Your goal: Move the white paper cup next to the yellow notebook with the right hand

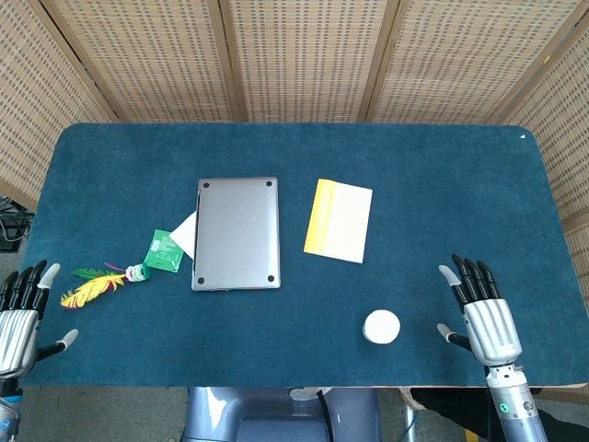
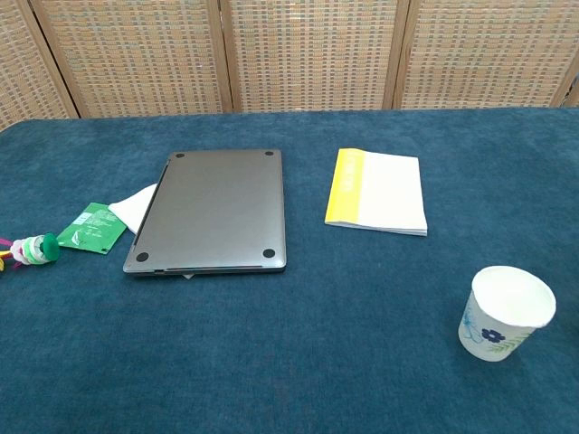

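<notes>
**Op:** Right hand (image 1: pixel 488 318) hovers above the near right edge of the table, fingers spread and straight, holding nothing. Left hand (image 1: pixel 20 318) hovers the same way above the near left corner, fingers apart, also holding nothing.

**Obs:** Then walk me through it, biggest first.

**Op:** Blue felt table (image 1: pixel 442 184) covers everything. On it, left of centre, a closed grey laptop (image 1: pixel 236 233) lies upside down, its 4 rubber feet showing. A white sheet (image 2: pixel 136 203) pokes out from under its left edge. Right of the laptop, apart from it, lies the yellow notebook (image 1: pixel 339 220), with a yellow band along its left side and a pale cover.

**Obs:** And the smaller bits?

**Op:** A green card (image 1: pixel 164 250) sits just beside the laptop's left edge, then a yellow and green feather toy (image 1: pixel 97 284) further left. The white paper cup (image 2: pixel 503 312) stands upright, mouth up, a blue flower print on its side. It is near the front edge, well short of the notebook and slightly to its right, with the right hand just beside it on the right.

**Obs:** So which step?

**Op:** I judge the very start: the reach has not begun. Next calls for sliding the right hand left, wrapping the fingers gently around the cup wall without crushing it, then lifting it and carrying it forward to the notebook's side.
</notes>
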Action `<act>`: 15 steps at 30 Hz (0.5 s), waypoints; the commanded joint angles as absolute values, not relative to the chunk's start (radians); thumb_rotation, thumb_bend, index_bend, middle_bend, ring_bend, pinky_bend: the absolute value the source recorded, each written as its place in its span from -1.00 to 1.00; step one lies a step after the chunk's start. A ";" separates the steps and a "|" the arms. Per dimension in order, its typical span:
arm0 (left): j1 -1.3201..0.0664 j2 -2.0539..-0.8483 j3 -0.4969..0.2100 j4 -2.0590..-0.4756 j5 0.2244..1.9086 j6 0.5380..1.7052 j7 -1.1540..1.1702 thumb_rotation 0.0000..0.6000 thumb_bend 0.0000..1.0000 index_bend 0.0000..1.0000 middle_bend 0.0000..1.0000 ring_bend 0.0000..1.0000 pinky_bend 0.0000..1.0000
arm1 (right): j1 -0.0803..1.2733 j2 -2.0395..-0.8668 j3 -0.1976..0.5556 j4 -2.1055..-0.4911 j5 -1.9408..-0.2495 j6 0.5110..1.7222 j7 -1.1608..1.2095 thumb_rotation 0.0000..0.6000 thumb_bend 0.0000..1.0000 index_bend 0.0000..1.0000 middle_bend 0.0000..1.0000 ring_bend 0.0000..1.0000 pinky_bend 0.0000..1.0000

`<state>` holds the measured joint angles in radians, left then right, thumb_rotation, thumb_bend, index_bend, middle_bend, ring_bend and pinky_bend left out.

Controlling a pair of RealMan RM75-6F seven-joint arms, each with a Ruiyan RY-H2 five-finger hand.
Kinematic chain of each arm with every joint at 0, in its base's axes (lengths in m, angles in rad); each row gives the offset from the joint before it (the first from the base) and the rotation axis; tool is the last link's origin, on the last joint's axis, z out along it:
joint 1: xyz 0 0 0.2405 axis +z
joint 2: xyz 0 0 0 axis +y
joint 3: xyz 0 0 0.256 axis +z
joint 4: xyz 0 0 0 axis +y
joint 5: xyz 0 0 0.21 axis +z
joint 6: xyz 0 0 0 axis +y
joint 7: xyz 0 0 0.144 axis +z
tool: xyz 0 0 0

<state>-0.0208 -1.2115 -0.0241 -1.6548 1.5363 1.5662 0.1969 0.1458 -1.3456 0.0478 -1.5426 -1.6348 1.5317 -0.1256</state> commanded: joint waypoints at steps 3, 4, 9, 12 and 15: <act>-0.020 -1.210 -0.024 -1.656 1.538 1.568 0.197 1.00 -0.69 -1.00 -1.00 -1.00 -1.00 | 0.145 -1.345 0.045 -1.542 -1.636 1.531 -0.124 1.00 -0.63 -1.00 -1.00 -1.00 -1.00; -0.020 -1.210 -0.024 -1.657 1.538 1.569 0.197 1.00 -0.70 -1.00 -1.00 -1.00 -1.00 | 0.145 -1.344 0.045 -1.542 -1.636 1.530 -0.122 1.00 -0.63 -1.00 -1.00 -1.00 -1.00; -0.020 -1.211 -0.023 -1.658 1.542 1.570 0.199 1.00 -0.69 -1.00 -1.00 -1.00 -1.00 | 0.146 -1.339 0.041 -1.552 -1.642 1.529 -0.117 1.00 -0.63 -1.00 -1.00 -1.00 -1.00; -0.022 -1.212 -0.023 -1.657 1.540 1.564 0.201 1.00 -0.69 -1.00 -1.00 -1.00 -1.00 | 0.147 -1.339 0.040 -1.554 -1.643 1.526 -0.120 1.00 -0.63 -1.00 -1.00 -1.00 -1.00; -0.022 -1.213 -0.023 -1.655 1.538 1.563 0.199 1.00 -0.69 -1.00 -1.00 -1.00 -1.00 | 0.146 -1.338 0.040 -1.556 -1.640 1.523 -0.119 1.00 -0.63 -1.00 -1.00 -1.00 -1.00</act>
<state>-0.0225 -1.2126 -0.0232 -1.6552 1.5377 1.5632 0.1988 0.1466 -1.3382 0.0399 -1.5555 -1.6400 1.5233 -0.1192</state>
